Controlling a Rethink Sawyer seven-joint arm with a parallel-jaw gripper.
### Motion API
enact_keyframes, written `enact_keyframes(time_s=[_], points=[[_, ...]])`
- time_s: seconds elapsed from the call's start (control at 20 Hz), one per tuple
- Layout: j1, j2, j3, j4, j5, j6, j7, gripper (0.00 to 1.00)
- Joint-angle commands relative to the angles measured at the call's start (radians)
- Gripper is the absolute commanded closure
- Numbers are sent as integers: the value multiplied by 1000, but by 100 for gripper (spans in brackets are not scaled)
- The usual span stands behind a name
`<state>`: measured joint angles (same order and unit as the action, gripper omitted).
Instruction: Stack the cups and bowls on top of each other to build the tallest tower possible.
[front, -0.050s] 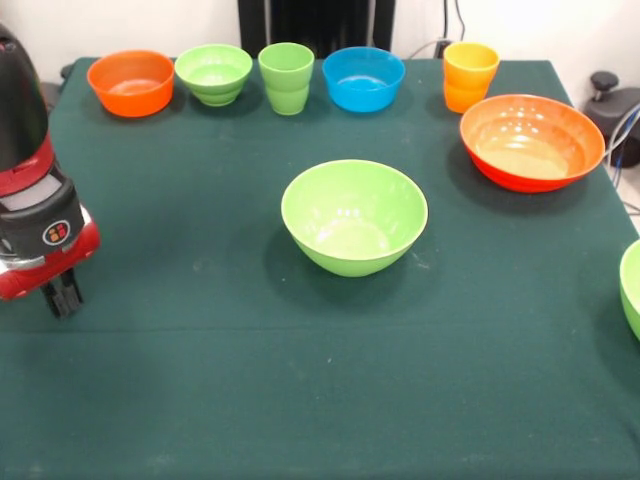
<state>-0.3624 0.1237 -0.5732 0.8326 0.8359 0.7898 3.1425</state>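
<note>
The green-clothed table carries every piece. The gripper hangs low at the picture's left edge; whether it is open or closed cannot be told. Well to its right sits the large orange-red bowl, with the large light green bowl between them. Beyond the gripper, along the far edge, stand the small orange bowl, small light green bowl, blue bowl, green cup and orange-yellow cup.
</note>
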Motion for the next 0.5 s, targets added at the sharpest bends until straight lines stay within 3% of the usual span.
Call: enact_keyframes(time_s=[0.05, 0.5], points=[[33, -35, 32, -56, 18, 118, 302, 100], [74, -159, -4, 4, 21, 243, 364, 100]])
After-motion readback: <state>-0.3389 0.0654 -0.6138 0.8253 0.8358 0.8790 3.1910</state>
